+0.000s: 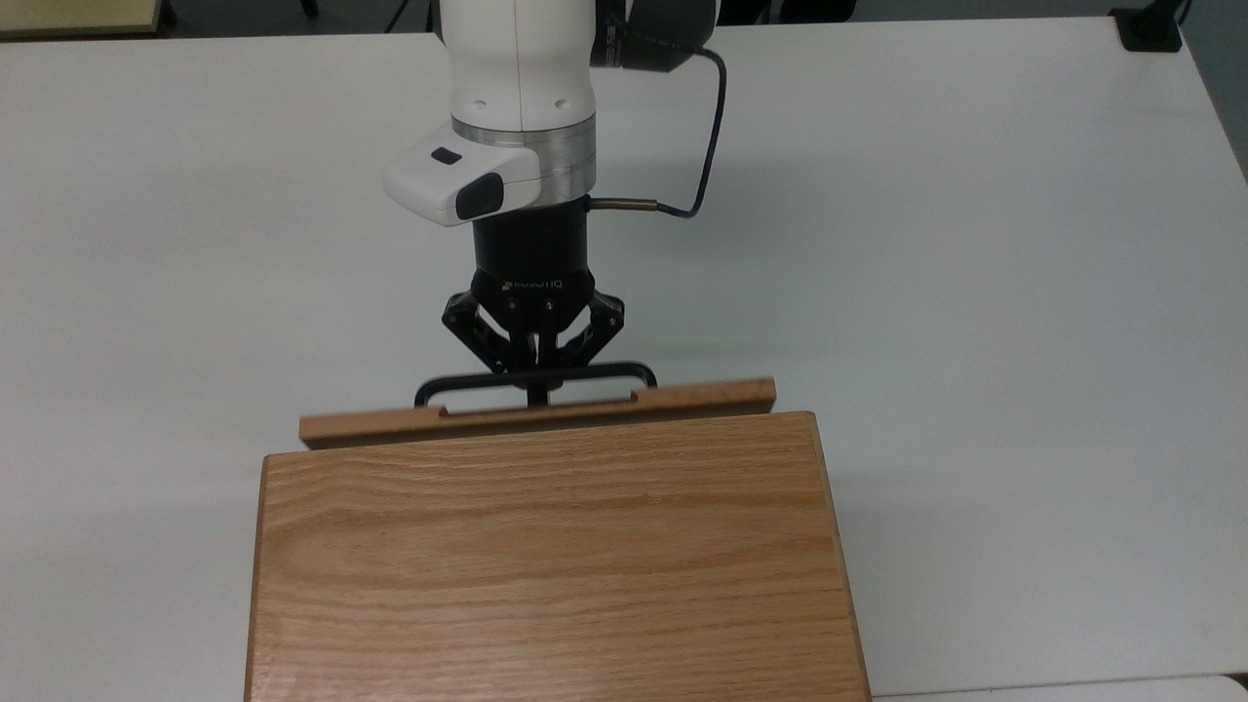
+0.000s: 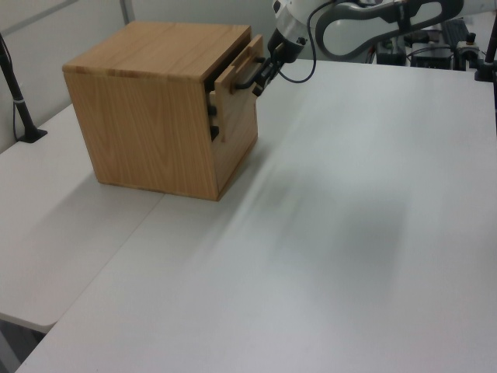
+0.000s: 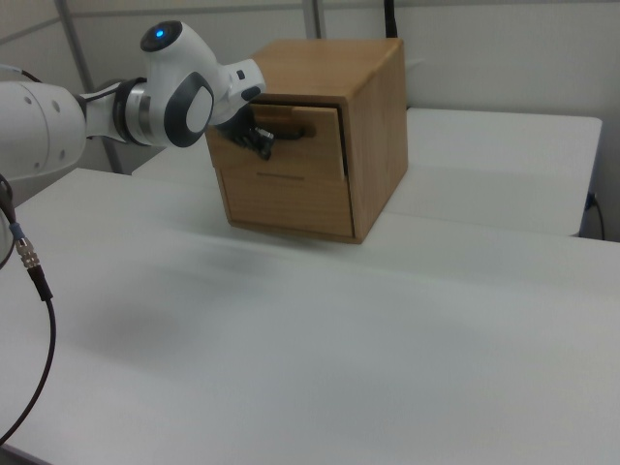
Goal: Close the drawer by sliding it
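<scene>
almost flush, the drawer [image 1: 536, 413] sits nearly slid into the oak cabinet [image 1: 551, 565], its front panel sticking out slightly in the left view. jaws [image 1: 537, 382] are pressed together on the black bar handle [image 1: 534, 379] at its middle. cabinet rests on the white surface [image 1: 975, 292].

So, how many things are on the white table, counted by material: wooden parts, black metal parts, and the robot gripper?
Wooden: 2, the cabinet and the drawer.
Black metal: 1, the bar handle.
Robot gripper: 1, the gripper, fingers shut on the bar handle.
Total: 4.
</scene>
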Controlling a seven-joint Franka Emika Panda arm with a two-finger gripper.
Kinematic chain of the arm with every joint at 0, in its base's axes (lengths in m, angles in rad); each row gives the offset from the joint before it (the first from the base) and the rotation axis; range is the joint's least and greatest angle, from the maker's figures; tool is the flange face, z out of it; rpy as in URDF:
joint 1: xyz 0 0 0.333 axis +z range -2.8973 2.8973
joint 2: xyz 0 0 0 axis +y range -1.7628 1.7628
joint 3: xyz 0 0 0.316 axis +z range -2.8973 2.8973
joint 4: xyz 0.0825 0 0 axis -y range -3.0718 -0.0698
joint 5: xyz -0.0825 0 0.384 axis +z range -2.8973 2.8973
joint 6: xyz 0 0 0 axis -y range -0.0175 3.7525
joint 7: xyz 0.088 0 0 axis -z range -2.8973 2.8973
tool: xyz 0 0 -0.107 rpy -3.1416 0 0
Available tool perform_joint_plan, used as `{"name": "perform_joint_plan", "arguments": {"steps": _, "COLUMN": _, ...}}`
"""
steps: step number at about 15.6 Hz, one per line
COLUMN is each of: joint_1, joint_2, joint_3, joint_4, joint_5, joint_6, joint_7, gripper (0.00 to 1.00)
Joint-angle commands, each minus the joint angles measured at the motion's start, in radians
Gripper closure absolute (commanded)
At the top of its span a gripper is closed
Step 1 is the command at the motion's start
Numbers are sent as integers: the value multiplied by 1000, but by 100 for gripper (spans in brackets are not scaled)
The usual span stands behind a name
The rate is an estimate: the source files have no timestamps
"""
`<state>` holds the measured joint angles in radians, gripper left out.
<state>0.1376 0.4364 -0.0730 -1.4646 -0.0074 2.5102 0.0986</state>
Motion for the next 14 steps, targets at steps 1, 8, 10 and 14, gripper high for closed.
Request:
{"name": "perform_joint_plan", "arguments": {"steps": 1, "joint_1": 5, "joint_2": 37, "joint_3": -2, "joint_4": 32, "joint_5": 7, "joint_6": 157, "joint_7": 58, "gripper": 100}}
{"name": "perform_joint_plan", "arguments": {"steps": 8, "joint_1": 0, "joint_2": 36, "joint_3": -4, "joint_4": 21, "joint_5": 11, "joint_6": 199, "joint_7": 55, "gripper": 100}}
{"name": "perform_joint_plan", "arguments": {"steps": 10, "joint_1": 0, "joint_2": 21, "joint_3": -5, "joint_4": -12, "joint_5": 1, "joint_6": 173, "joint_7": 47, "gripper": 100}}
{"name": "perform_joint_plan", "arguments": {"steps": 14, "joint_1": 7, "joint_2": -57, "joint_3": -4, "joint_4": -80, "joint_5": -31, "joint_6": -57, "joint_7": 26, "gripper": 100}}
